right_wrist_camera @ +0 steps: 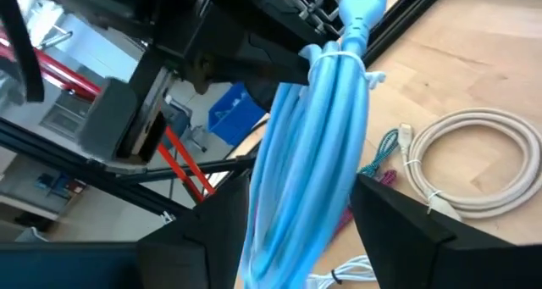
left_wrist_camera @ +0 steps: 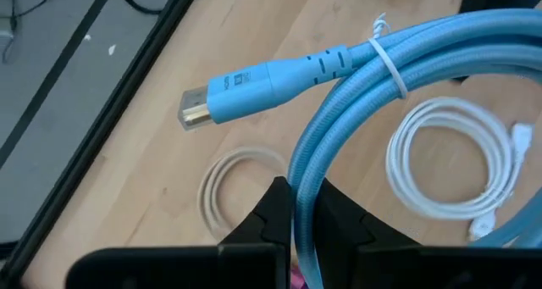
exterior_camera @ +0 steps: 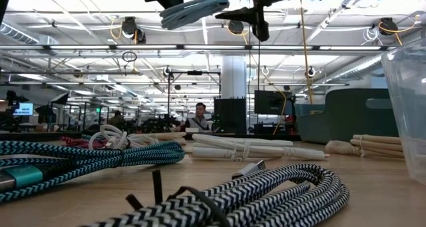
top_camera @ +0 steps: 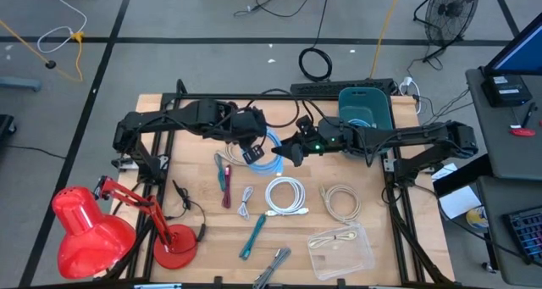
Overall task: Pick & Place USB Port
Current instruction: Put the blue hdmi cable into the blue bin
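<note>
A light blue USB cable [top_camera: 269, 150], coiled and bound with a white tie [left_wrist_camera: 386, 62], hangs in the air over the middle of the table. Its blue plug with a gold metal tip [left_wrist_camera: 241, 89] sticks out of the coil. My left gripper [left_wrist_camera: 298, 196] is shut on the coil. My right gripper [right_wrist_camera: 303, 194] comes level from the table's right. It is open, with one finger on each side of the bundle [right_wrist_camera: 315, 162]; I cannot tell whether they touch it. In the low view the cable [exterior_camera: 194, 10] shows high above the table. My left gripper pinches the coil's strands [left_wrist_camera: 301, 206] between its two fingers, near the plug. The fingers slant down from the table's left. The coil is lifted clear of the table and the plug end juts out past the fingers.
On the table below lie a white coiled cable [top_camera: 286, 196], a beige one [top_camera: 341, 202], a teal braided one [top_camera: 252, 236] and a red one [top_camera: 225, 184]. A clear plastic box [top_camera: 341, 249] sits near the front, a teal bin [top_camera: 366, 111] at the far right, a red lamp [top_camera: 89, 230] at the front left.
</note>
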### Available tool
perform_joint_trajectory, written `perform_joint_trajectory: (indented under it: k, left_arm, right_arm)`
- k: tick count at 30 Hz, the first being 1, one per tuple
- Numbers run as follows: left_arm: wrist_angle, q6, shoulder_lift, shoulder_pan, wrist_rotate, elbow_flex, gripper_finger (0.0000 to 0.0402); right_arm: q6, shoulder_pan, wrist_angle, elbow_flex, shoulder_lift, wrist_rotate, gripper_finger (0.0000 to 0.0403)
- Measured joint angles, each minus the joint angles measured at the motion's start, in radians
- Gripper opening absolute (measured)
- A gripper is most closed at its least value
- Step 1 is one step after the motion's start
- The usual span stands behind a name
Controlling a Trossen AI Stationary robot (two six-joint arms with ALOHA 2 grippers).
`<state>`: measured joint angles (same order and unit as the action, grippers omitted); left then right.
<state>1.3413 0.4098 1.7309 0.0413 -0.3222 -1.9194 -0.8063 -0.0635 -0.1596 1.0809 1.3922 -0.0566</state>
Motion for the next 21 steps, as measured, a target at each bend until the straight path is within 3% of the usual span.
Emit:
perform_joint_trajectory:
  k: [9,15,19,21]
  left_arm:
    - [0.198,0.175,0.000,0.036,0.086,0.000,0.0022]
    - [0.229,0.327,0.000,0.073,0.087,0.000,0.0022]
    - [0.228,0.387,0.000,0.104,-0.040,0.000,0.0022]
    - [0.224,0.415,0.000,0.112,-0.175,0.000,0.0022]
  right_arm:
    - [0.007,-0.005,-0.082,0.000,-0.001,0.007,0.0196]
    - [-0.027,-0.017,-0.181,0.000,0.000,0.085,0.0196]
    - [-0.002,-0.013,-0.294,0.000,-0.001,-0.014,0.0196]
    - [0.011,-0.010,-0.296,0.000,-0.001,-0.004,0.0196]
